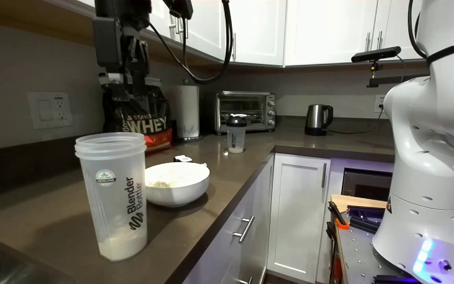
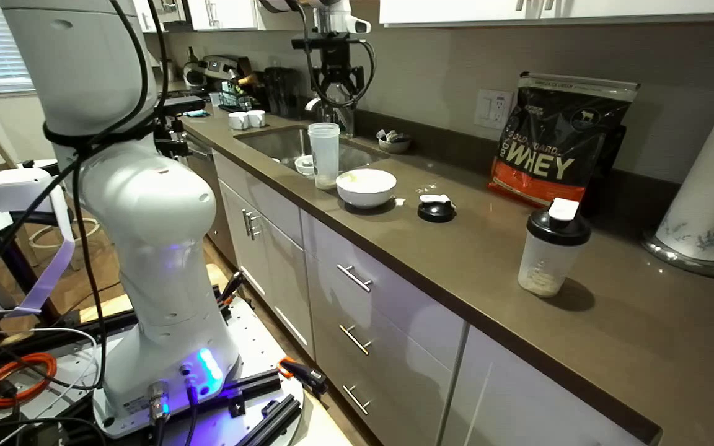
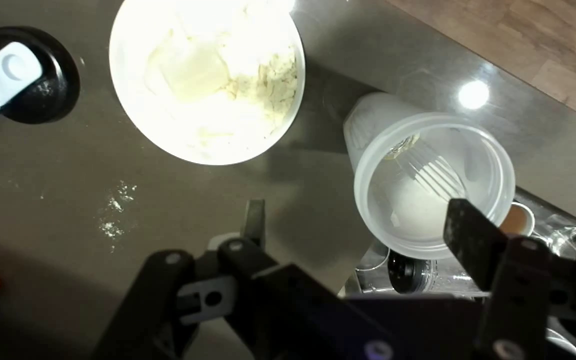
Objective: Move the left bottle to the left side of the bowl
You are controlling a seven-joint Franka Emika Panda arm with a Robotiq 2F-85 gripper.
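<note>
The left bottle (image 1: 112,193) is a tall translucent shaker with a dark logo, white powder at the bottom and an open top. It stands upright beside the bowl, and also shows in an exterior view (image 2: 325,152) and the wrist view (image 3: 430,185). A wire whisk shows inside it. The white bowl (image 1: 177,189) holds pale powder and shows in an exterior view (image 2: 366,189) and the wrist view (image 3: 288,120). My gripper (image 3: 355,212) is open and empty. It hangs above the counter, higher than the bottle's rim, in both exterior views (image 1: 126,92) (image 2: 337,99).
A black lid (image 2: 436,209) with a white flap lies near the bowl. A smaller shaker (image 2: 552,248) with a black lid stands farther along the counter. A whey bag (image 1: 138,114) and paper towel roll (image 1: 187,112) stand by the wall. A sink (image 2: 270,133) lies near the left bottle.
</note>
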